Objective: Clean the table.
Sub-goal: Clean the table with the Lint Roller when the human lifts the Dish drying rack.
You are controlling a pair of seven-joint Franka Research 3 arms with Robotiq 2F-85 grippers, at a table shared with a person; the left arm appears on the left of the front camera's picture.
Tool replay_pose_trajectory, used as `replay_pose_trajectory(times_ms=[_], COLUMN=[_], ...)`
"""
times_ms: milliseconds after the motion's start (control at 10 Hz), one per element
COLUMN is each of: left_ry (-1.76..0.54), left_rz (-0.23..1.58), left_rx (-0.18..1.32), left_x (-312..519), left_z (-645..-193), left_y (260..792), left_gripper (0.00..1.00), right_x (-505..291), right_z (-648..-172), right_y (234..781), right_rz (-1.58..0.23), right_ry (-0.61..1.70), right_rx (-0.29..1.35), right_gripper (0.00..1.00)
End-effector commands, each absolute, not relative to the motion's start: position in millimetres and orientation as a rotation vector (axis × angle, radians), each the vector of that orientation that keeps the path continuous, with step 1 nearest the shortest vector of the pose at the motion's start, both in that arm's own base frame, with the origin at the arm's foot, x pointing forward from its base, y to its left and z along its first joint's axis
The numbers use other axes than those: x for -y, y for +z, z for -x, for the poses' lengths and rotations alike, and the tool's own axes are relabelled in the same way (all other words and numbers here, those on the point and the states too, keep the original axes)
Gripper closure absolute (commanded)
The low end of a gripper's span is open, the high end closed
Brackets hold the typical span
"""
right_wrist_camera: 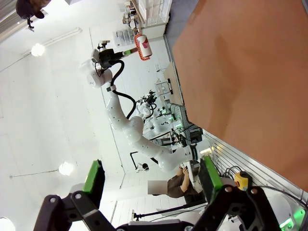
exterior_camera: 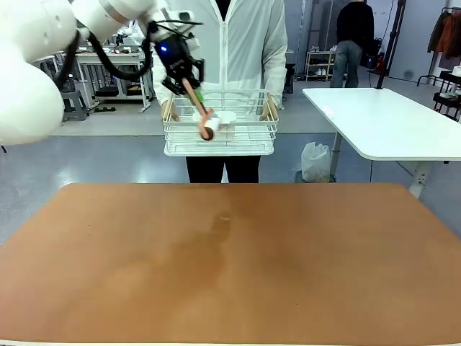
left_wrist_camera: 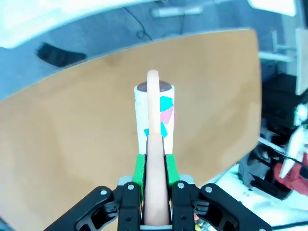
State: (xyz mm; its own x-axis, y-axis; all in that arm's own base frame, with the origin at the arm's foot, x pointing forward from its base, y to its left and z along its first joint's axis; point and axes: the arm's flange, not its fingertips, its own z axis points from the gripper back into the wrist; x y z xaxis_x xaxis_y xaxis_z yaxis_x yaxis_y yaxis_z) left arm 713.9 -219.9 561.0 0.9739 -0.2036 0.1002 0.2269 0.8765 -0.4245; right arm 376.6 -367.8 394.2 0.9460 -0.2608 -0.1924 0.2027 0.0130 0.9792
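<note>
The front view is lit evenly from overhead; faint soft shadows are cast on the table (exterior_camera: pixel 230 267), and the near left arm (exterior_camera: pixel 29 79) is washed out to white. In the left wrist view the table's edge is bowed by wide-angle distortion. In the right wrist view glare is thrown by ceiling lamps (right_wrist_camera: pixel 37 49), and the white surroundings are overexposed.

At eleven o'clock in the front view, the left arm (exterior_camera: pixel 32 65) is glossy white and rounded. A black cable (exterior_camera: pixel 108 63) loops along it, beside what seems a blue light (exterior_camera: pixel 164 49). The left gripper (left_wrist_camera: pixel 155 161) and right gripper (right_wrist_camera: pixel 151 175) are black, with green pads (left_wrist_camera: pixel 139 168) and silver screws (left_wrist_camera: pixel 130 186).
</note>
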Motion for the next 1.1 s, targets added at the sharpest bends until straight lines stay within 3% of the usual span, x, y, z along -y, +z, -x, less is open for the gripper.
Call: replay_pose_trajectory(times_ms=[0,500,700,1000], left_ry=[-0.194,-0.08,-0.015,0.027], left_rz=[0.401,0.237,0.144,0.175], left_rx=[0.147,0.205,0.194,0.12], left_x=[133,60,45,11], left_z=[-557,-405,-372,-355], left_y=[511,510,514,510], left_gripper=[0.79,0.79,0.79,0.79], right_x=[365,365,365,365], right_z=[-375,-375,-375,-375], right_y=[397,397,397,397], right_rz=[-1.503,-1.503,-1.503,-1.503], right_ry=[-0.372,-0.372,-0.372,-0.372], right_rx=[0.041,0.041,0.041,0.041], right_gripper=[0.0,0.0,0.0,0.0])
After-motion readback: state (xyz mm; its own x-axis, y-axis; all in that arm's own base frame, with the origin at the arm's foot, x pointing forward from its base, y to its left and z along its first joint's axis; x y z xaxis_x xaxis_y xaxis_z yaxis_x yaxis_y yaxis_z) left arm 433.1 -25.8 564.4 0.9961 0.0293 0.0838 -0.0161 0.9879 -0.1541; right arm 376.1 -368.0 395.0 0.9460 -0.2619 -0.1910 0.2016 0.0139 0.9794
